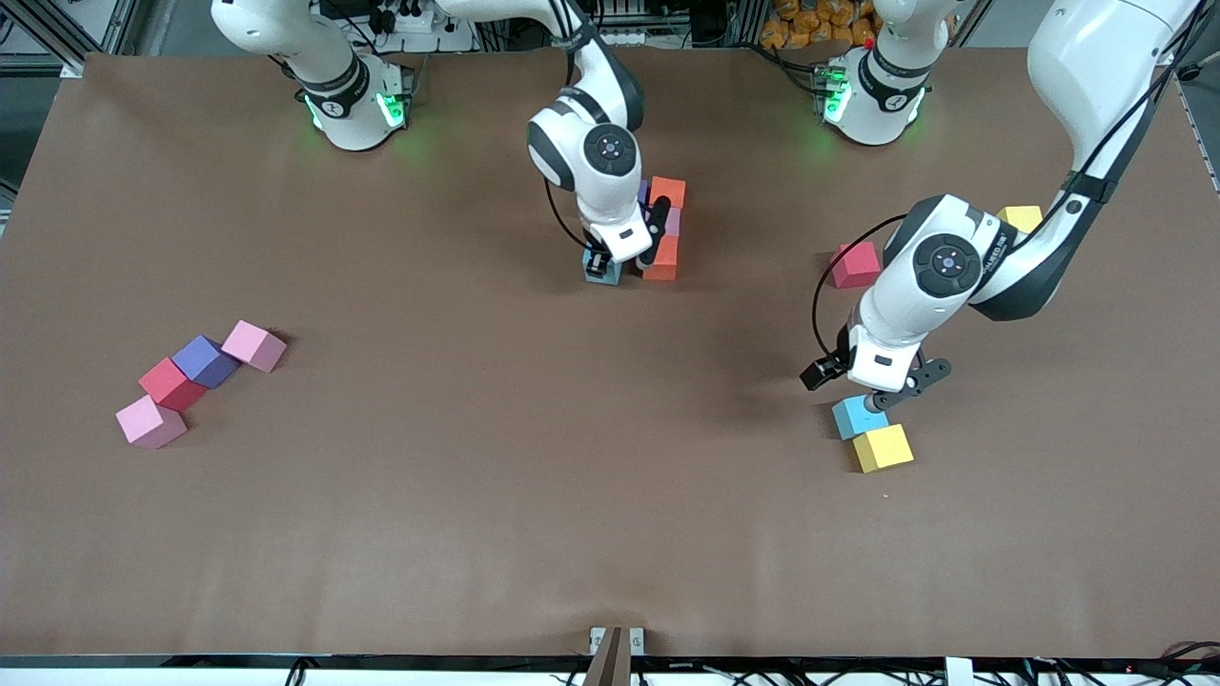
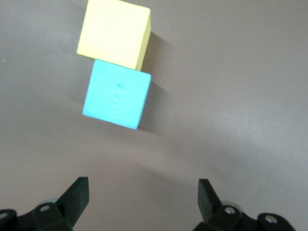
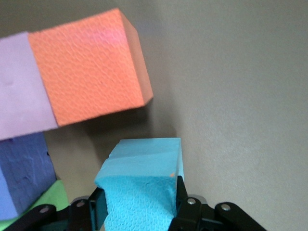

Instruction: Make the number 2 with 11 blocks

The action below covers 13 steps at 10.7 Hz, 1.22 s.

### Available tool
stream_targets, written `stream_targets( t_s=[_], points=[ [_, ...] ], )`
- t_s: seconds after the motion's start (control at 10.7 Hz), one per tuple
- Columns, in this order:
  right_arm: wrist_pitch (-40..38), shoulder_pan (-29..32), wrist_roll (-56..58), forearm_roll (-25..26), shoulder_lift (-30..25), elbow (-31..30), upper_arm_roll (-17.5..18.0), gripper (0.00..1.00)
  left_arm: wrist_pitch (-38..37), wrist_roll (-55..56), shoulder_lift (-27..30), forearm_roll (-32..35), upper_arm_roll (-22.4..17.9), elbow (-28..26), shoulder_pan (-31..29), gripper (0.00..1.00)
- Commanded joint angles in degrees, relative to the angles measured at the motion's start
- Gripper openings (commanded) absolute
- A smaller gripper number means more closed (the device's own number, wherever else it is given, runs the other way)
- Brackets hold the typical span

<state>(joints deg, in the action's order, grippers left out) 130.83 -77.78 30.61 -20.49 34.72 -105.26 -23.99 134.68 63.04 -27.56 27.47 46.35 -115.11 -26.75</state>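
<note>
Front view: right tool [image 1: 603,262] clamped on a light blue block [image 1: 601,271] beside the orange block [image 1: 661,257]; left tool [image 1: 872,381] wide open, empty, over another light blue block [image 1: 857,417].

green block [image 3: 36,204] mostly hidden, block cluster [image 1: 667,229] partly hidden

From my remote station I see a wide bench covered in matte brown sheeting [image 1: 477,534], evenly lit from above. Along its farther edge run aluminium frame rails [image 1: 57,29], black cables and a power strip [image 1: 410,17], and a heap of orange objects [image 1: 820,24].
</note>
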Motion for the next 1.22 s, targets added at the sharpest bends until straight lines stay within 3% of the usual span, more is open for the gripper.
stream_targets(
  t_s=[0.0,0.37,0.94,1.12],
  points=[
    [-1.62,-0.97,-2.56,-1.13,3.07,4.18,-0.62,0.25,-1.35,-2.47,-0.3,1.17,-1.34,1.21,0.64,1.0],
    [-1.99,-0.97,-3.88,-1.4,4.22,5.59,-0.62,0.25,-1.35,-15.3,-6.8,1.09,-4.86,7.61,0.65,1.0],
    [-3.3,-1.06,-7.23,-1.4,6.15,8.67,-0.53,0.25,-1.35,-15.58,-11.72,2.06,-6.09,11.05,1.87,1.0],
    [-3.39,-1.32,-8.28,-1.92,6.77,9.55,-0.53,0.25,-1.35,-16.8,-12.34,2.76,-8.19,11.49,4.41,1.0]
  ],
)
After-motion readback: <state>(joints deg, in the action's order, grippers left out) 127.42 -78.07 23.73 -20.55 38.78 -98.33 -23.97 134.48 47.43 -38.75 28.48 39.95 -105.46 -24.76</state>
